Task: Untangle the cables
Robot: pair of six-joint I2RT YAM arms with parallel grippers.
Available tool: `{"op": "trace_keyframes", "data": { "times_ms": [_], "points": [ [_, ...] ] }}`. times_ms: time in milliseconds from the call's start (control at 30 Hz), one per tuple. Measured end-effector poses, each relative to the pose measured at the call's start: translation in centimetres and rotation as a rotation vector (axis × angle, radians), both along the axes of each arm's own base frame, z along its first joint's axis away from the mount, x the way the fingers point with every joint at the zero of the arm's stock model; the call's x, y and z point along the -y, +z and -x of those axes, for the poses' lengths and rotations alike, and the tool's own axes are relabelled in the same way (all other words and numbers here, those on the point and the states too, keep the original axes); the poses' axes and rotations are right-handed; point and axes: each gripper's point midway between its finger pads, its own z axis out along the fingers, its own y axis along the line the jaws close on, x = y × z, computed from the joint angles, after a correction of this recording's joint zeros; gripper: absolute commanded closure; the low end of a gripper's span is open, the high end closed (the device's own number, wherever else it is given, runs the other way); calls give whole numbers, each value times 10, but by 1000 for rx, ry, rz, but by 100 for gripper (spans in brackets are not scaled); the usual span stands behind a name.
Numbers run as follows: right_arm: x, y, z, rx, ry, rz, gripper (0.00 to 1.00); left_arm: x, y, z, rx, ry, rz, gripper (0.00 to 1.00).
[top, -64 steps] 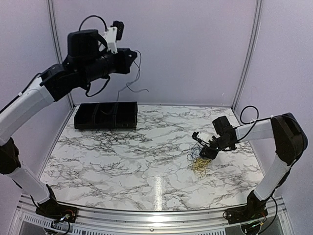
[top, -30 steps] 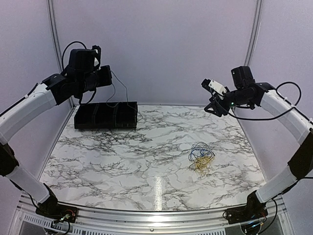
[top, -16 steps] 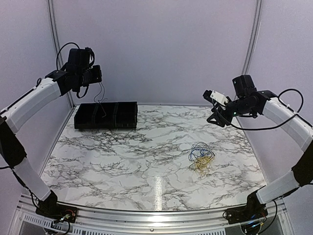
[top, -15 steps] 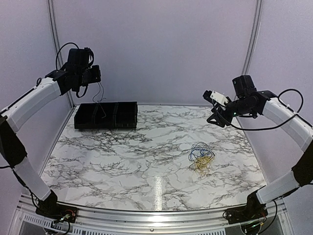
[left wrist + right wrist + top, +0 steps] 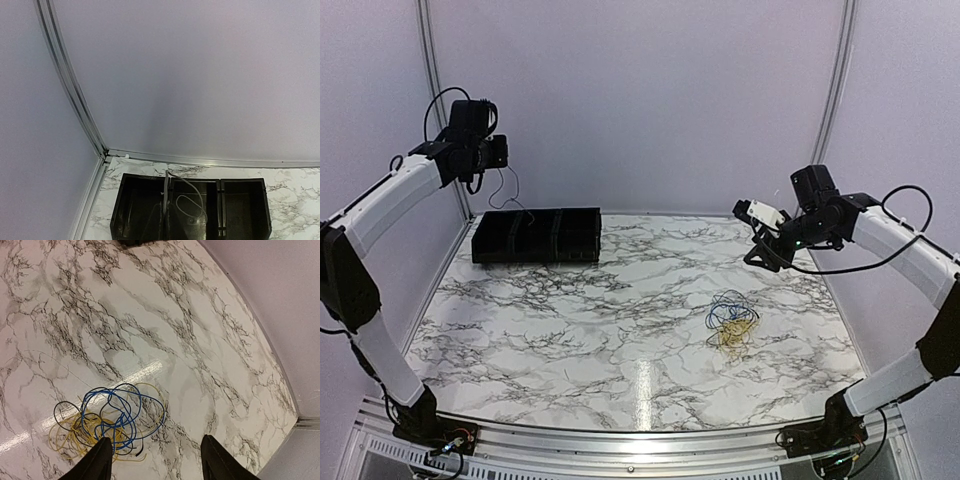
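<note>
Tangle (image 5: 730,322): blue, yellow and black cables heaped together on the marble tabletop (image 5: 570,320), right of centre, well apart from the tray.
Pale cable (image 5: 187,182): dangles from the left fingers (image 5: 496,152), its loop at the tray's middle compartment.
Left fingers: pinched on the pale cable, high at upper left.
Right fingers (image 5: 97,462): spread wide, in the air up and right of the tangle.
Black tray (image 5: 535,236): far left, by the back wall.

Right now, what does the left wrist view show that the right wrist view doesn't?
Left wrist only: black compartment tray, with a pale cable dangling into it. Right wrist only: the blue, yellow and black cable tangle, plus its own fingers, standing open. Both: marble tabletop and pale wall.
</note>
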Motion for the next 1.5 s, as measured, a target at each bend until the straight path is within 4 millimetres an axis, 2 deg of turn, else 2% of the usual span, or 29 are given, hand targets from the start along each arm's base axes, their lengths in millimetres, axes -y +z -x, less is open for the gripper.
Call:
{"op": "trace_keyframes", "data": {
  "times_ms": [100, 233, 367, 500, 600, 667, 800, 1133, 1300, 1500],
  "points": [
    [0, -3, -1, -5, 0, 6, 39, -14, 0, -2, -4, 25, -22, 100],
    [0, -9, -3, -22, 0, 12, 39, -42, -3, -6, -12, 77, -37, 100],
    [0, -12, -3, -31, 0, 15, 39, -69, -13, -13, -34, 126, -47, 100],
    [0, -15, -2, -36, 0, 18, 39, -86, -35, -25, -74, 148, -44, 100],
    [1, -20, 0, -50, -2, 24, 39, -93, -68, -40, -131, 146, -25, 100],
    [2, -23, 1, -58, -4, 30, 39, -93, -94, -49, -178, 141, -16, 100],
    [5, -29, 3, -69, -11, 43, 39, -95, -132, -64, -239, 133, 14, 100],
    [10, -41, 10, -110, -19, 66, 39, -81, -203, -102, -301, 92, 125, 100],
    [10, -42, 9, -113, -22, 70, 39, -79, -229, -107, -335, 93, 153, 100],
    [10, -44, 9, -117, -22, 72, 39, -79, -238, -106, -346, 94, 163, 100]
  ]
}}
